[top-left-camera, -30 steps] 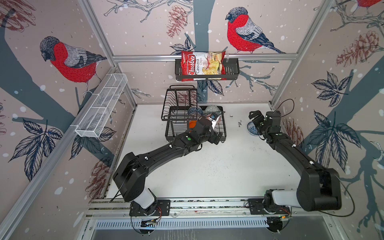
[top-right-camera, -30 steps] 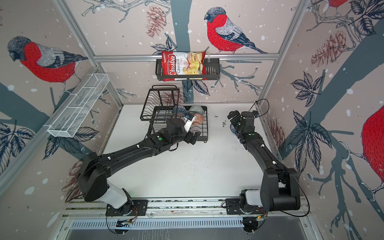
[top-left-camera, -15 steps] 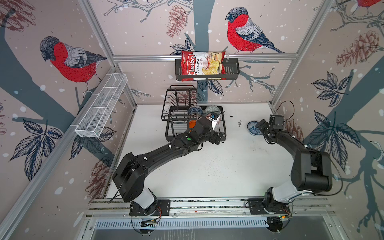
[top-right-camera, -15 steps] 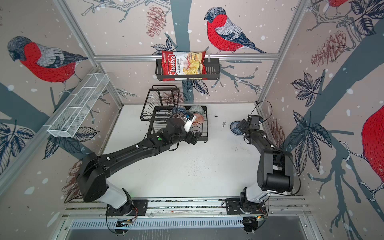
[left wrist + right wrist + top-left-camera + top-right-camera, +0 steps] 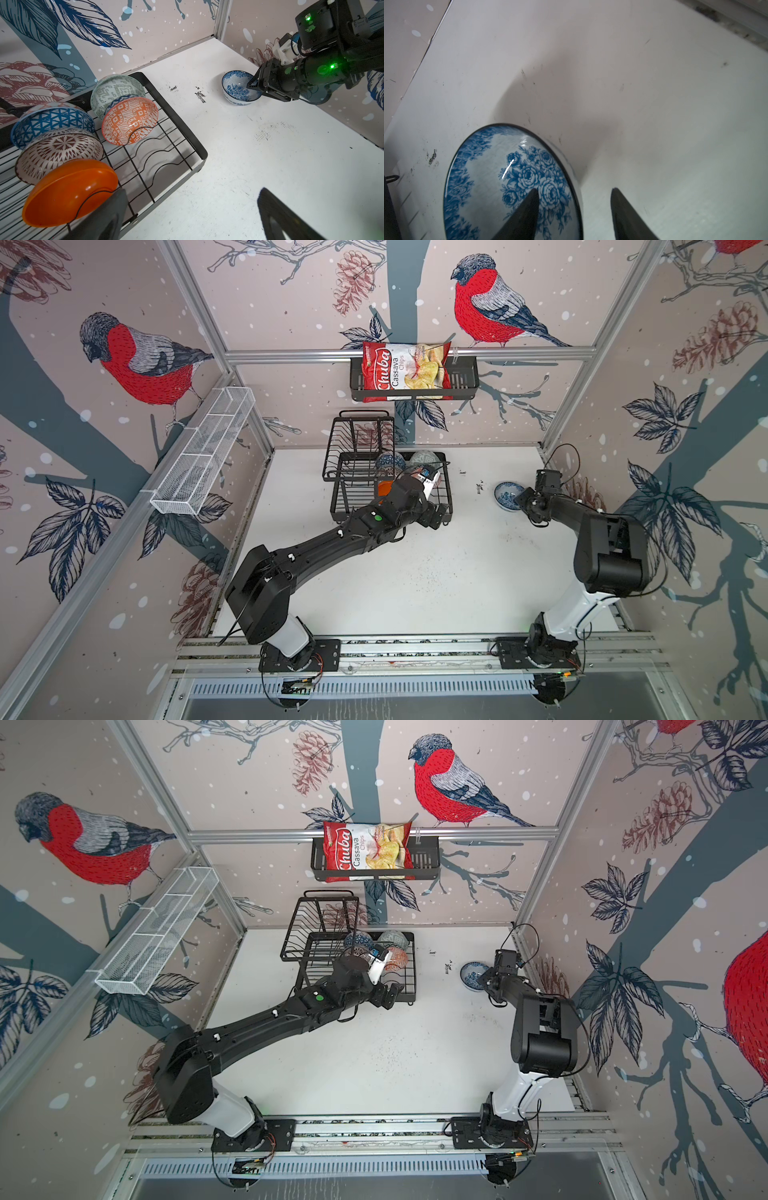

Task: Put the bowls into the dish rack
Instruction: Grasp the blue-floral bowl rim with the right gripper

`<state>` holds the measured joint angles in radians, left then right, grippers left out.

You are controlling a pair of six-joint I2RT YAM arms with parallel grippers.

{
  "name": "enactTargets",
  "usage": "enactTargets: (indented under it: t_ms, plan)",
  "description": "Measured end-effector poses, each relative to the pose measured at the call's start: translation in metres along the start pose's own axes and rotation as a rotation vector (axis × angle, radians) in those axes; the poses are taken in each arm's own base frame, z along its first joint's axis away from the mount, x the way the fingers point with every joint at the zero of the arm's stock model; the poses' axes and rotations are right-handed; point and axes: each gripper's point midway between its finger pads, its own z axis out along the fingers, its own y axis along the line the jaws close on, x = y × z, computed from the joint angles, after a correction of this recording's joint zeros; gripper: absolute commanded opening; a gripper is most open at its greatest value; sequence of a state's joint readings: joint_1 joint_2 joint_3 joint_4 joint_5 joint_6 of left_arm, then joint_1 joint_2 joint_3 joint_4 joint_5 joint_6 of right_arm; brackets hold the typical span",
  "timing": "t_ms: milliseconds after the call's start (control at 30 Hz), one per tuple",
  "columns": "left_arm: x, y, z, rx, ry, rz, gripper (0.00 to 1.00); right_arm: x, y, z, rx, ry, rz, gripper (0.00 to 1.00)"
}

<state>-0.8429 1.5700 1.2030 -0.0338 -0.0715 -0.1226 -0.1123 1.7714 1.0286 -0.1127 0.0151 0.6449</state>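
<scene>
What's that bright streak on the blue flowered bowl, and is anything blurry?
Right wrist view: the streak is glare on the glossy blue-white floral bowl; the near fingers look soft. Left wrist view: sharper, with small highlights on the plain orange bowl.

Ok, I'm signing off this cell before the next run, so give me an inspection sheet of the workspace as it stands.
Surface: white tabletop, scuffed, with dark specks right of the rack.
Job's things: five bowls on edge in the dish rack; blue-white floral bowl upright on the tabletop, outside it.
Clutter: nothing seen.
Grippers: left gripper open, by the rack's front corner, holding nothing; right gripper straddles the floral bowl's rim, one finger inside, not clamped.
Cables: black lead loops over the right wrist, clear of the bowl.
Surroundings: chips bag in a black wall basket; white mesh basket on the left wall.
</scene>
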Motion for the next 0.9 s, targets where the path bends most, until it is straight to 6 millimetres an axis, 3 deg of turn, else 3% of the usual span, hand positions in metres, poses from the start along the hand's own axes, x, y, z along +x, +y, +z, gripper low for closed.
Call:
enactTargets:
  t_ms: [267,533,900]
  plan:
    - [0.001,0.0,0.001,-0.002,0.002,0.0,0.98,0.007,-0.004,0.007,0.007,0.016,-0.014,0.27]
    - [0.001,0.0,0.001,-0.002,0.004,0.0,0.98,0.017,-0.006,0.008,-0.002,0.029,-0.021,0.18]
    - [0.002,0.0,0.002,-0.001,0.006,-0.003,0.98,0.022,0.002,-0.007,-0.02,0.006,-0.045,0.06]
